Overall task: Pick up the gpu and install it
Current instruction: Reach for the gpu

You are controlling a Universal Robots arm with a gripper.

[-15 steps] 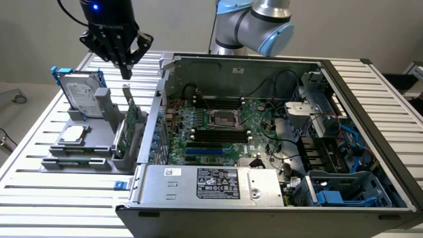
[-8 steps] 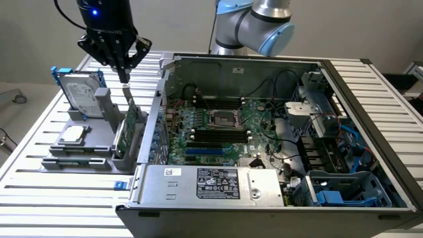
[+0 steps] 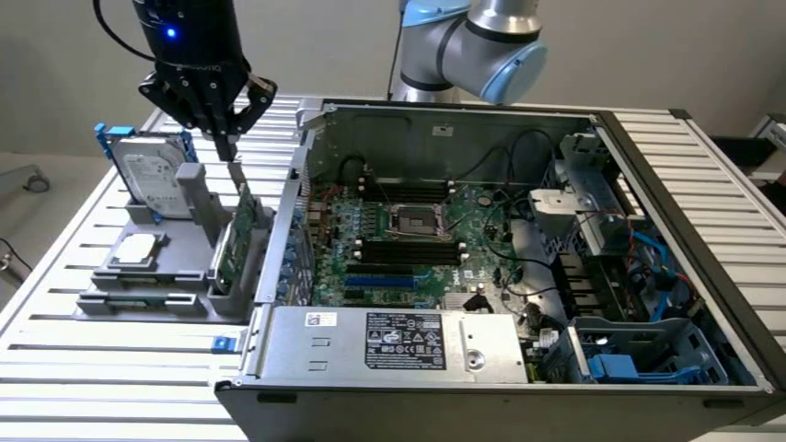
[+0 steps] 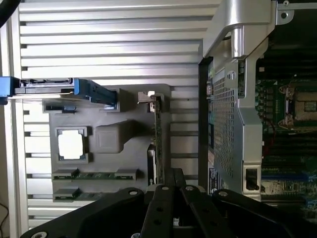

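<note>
The job stood at its very beginning. The gpu (image 3: 236, 230) (image 4: 157, 134) stood on edge in its slot of the grey parts holder (image 3: 147, 295) (image 4: 114, 144) on the slatted table (image 3: 74, 368), just beside the outer wall of the open computer case (image 3: 639, 147) (image 4: 223, 124) and not yet lifted out. The gripper (image 3: 228, 155) (image 4: 171, 181) hung directly over the card with its fingers drawn tight together at the card's upper end, by the silver bracket. To judge from both views they were pinched on that edge, so the grasp looked made, though no lift showed. Everything after that remained to do. The card had not been carried over the case wall, and the blue expansion slots (image 3: 381, 276) on the motherboard (image 3: 406, 198) lay bare.
</note>
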